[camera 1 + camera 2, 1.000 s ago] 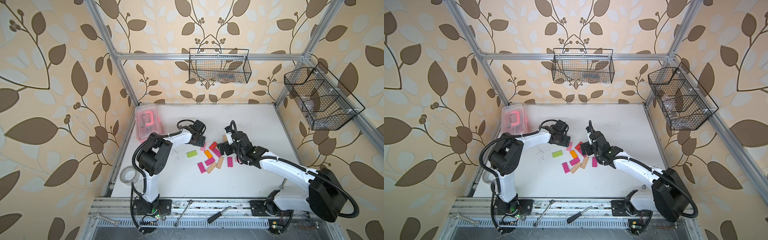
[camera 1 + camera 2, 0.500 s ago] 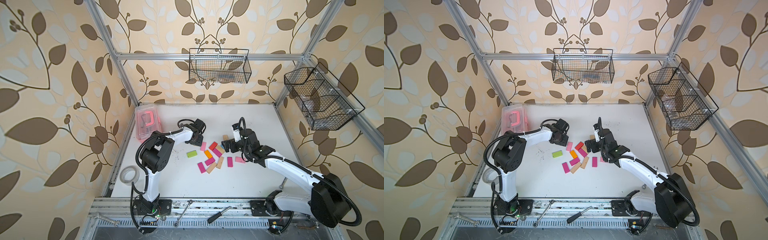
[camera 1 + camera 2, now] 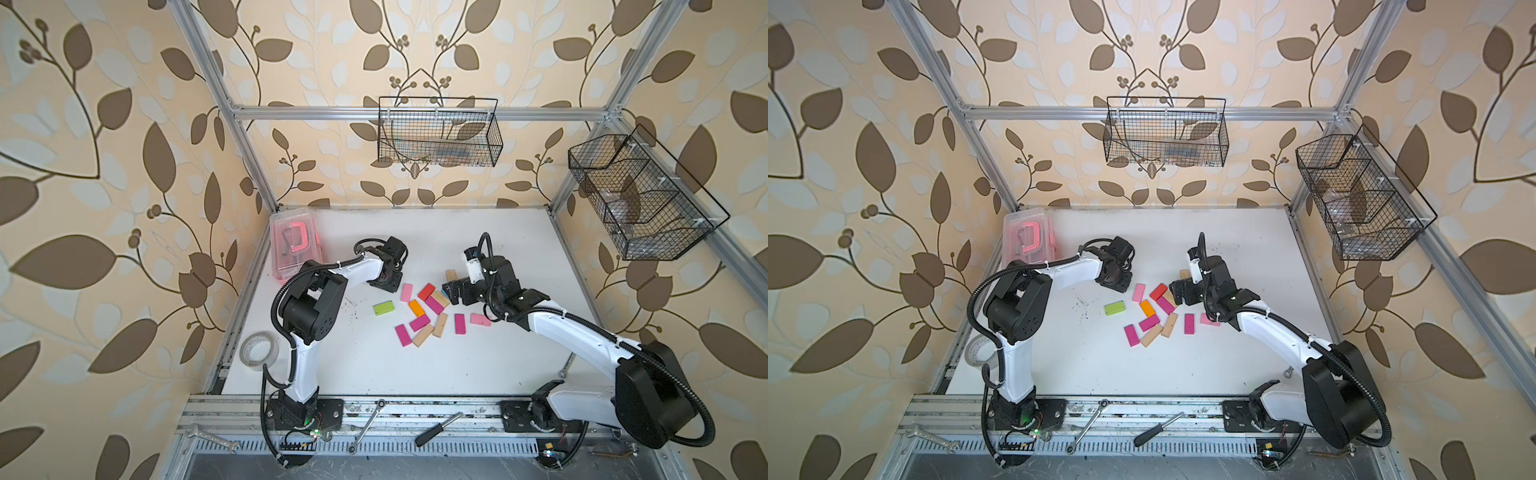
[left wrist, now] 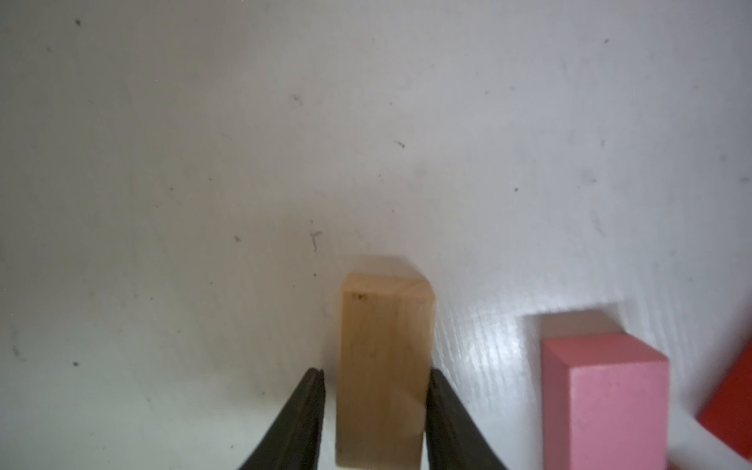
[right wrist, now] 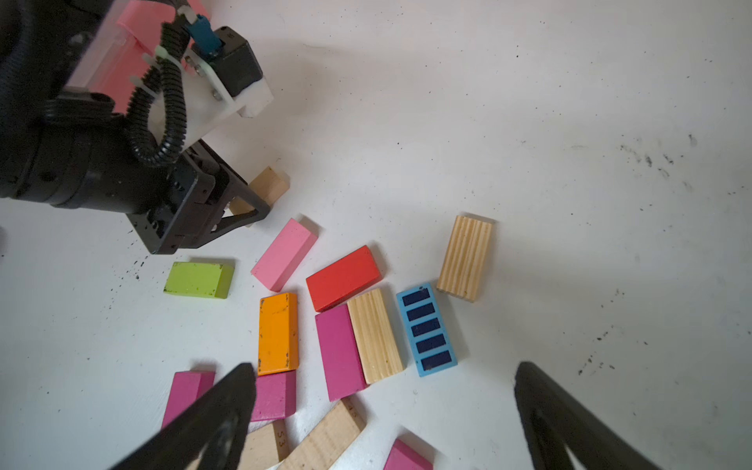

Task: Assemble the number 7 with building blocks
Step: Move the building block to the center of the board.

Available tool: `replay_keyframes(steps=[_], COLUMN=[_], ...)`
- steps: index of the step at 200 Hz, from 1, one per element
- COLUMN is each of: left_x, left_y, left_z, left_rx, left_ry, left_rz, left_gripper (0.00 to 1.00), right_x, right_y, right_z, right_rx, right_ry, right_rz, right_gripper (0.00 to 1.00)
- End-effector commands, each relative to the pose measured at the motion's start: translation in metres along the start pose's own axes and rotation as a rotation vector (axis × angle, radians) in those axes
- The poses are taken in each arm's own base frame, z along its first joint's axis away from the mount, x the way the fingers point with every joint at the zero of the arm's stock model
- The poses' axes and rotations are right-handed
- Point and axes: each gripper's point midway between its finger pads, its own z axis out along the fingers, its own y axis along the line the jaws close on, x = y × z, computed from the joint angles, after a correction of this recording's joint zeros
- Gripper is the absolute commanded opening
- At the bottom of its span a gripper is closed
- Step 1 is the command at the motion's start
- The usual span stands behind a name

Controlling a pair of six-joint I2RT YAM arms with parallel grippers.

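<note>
The building blocks [image 3: 424, 309] lie scattered flat in the middle of the white table [image 3: 374, 374]: magenta, pink, plain wood, red, orange, with a lime green block [image 3: 383, 308] off to one side. The left gripper [image 4: 375, 372] straddles a plain wood block [image 4: 384, 346] at the edge of the scatter, just beside a pink block [image 4: 606, 398]. One finger rests against the wood, while a sliver of table shows at the other. The right gripper [image 5: 384, 368] hangs over the pile with its fingers spread wide, holding nothing, a blue striped block [image 5: 427, 329] below it.

At the table's back corner stands a pink translucent box [image 3: 293, 245], lid on, its contents unclear. Two wire baskets [image 3: 438, 133] hang on the walls. What they hold I cannot make out.
</note>
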Motion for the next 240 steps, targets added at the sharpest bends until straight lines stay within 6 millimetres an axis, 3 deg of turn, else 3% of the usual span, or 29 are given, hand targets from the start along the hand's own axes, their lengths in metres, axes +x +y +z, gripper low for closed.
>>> replay_keyframes(steps=[1, 16, 33, 63, 97, 124, 173, 213, 240], left_x=[-0.007, -0.014, -0.021, -0.033, -0.034, -0.037, -0.041, -0.021, -0.02], left_y=[0.022, 0.022, 0.008, 0.007, 0.008, 0.007, -0.003, -0.013, -0.011], left_z=[0.004, 0.004, 0.0, -0.006, -0.009, -0.012, -0.018, -0.023, -0.025], left_rx=[-0.045, -0.01, 0.072, 0.073, 0.079, 0.08, 0.128, 0.258, 0.288], left_ry=[0.033, 0.038, 0.022, -0.028, 0.02, -0.003, -0.07, -0.012, 0.009], left_rz=[0.103, 0.176, 0.299, 0.467, 0.639, 0.781, 0.862, 0.931, 0.915], left_gripper=[0.34, 0.24, 0.14, 0.14, 0.13, 0.06, 0.06, 0.11, 0.18], right_x=[0.01, 0.01, 0.01, 0.011, 0.01, 0.01, 0.017, 0.024, 0.027], right_y=[0.001, -0.001, -0.004, -0.01, -0.011, -0.015, -0.019, -0.022, -0.02], right_z=[0.008, 0.01, 0.011, 0.013, 0.016, 0.017, 0.018, 0.019, 0.022], right_rx=[-0.055, -0.068, -0.079, -0.078, -0.084, -0.081, -0.066, -0.054, -0.058], right_ry=[0.04, 0.047, 0.05, 0.065, 0.08, 0.093, 0.125, 0.147, 0.159], right_rz=[0.022, 0.034, 0.047, 0.061, 0.059, 0.066, 0.061, 0.061, 0.059], right_gripper=[1.0, 1.0, 1.0, 1.0, 1.0, 1.0, 1.0, 0.99, 1.0])
